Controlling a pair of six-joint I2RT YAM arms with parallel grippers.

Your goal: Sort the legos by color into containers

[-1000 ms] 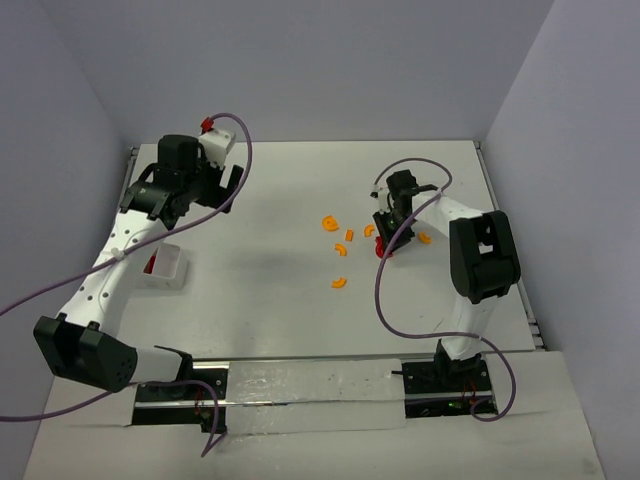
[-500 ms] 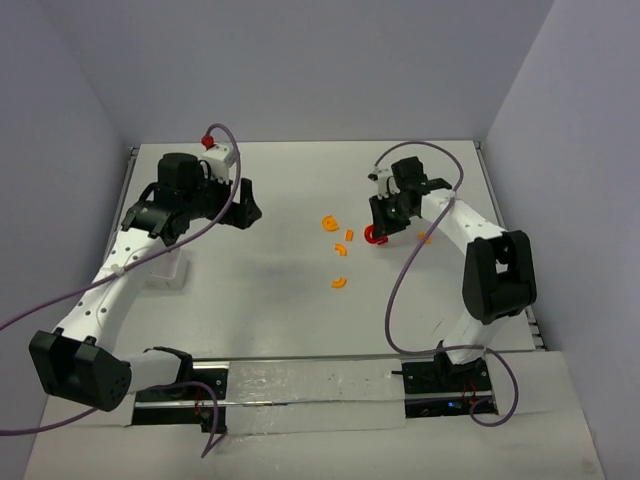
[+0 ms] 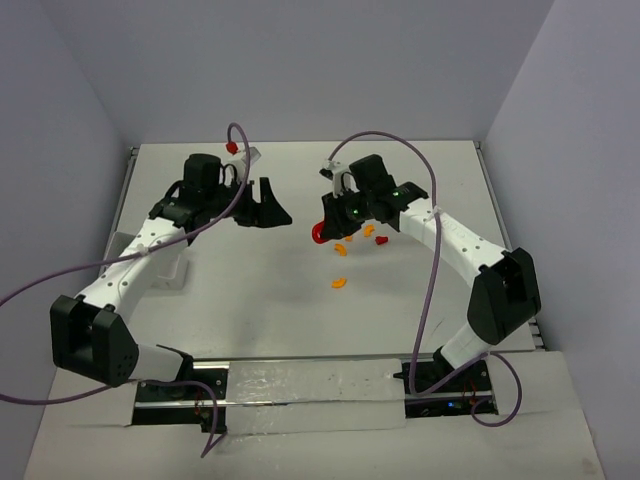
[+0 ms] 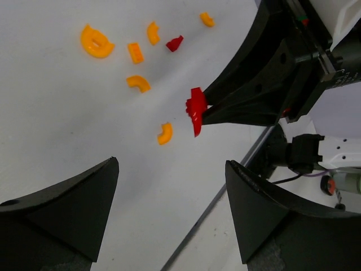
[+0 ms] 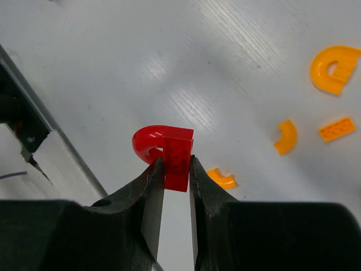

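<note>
My right gripper (image 3: 325, 222) is shut on a red legos piece, a curved arch with a block end (image 5: 169, 151), and holds it above the table left of the loose pieces; it also shows in the top view (image 3: 318, 235) and the left wrist view (image 4: 196, 110). My left gripper (image 3: 275, 208) is open and empty, just left of the right gripper, fingers (image 4: 62, 209) wide apart. Several orange curved legos (image 3: 338, 282) (image 4: 138, 83) (image 5: 286, 136) and a small red piece (image 4: 174, 43) lie on the table. The white tray (image 3: 172, 272) sits at the left, partly hidden under the left arm.
The table's side rail (image 3: 132, 160) runs along the left edge and another rail (image 3: 485, 165) along the right. Purple cables (image 3: 385, 138) loop above both arms. No green pieces show.
My right gripper has swung left across the table with the red piece in it. My left gripper has moved right towards the table's middle.
</note>
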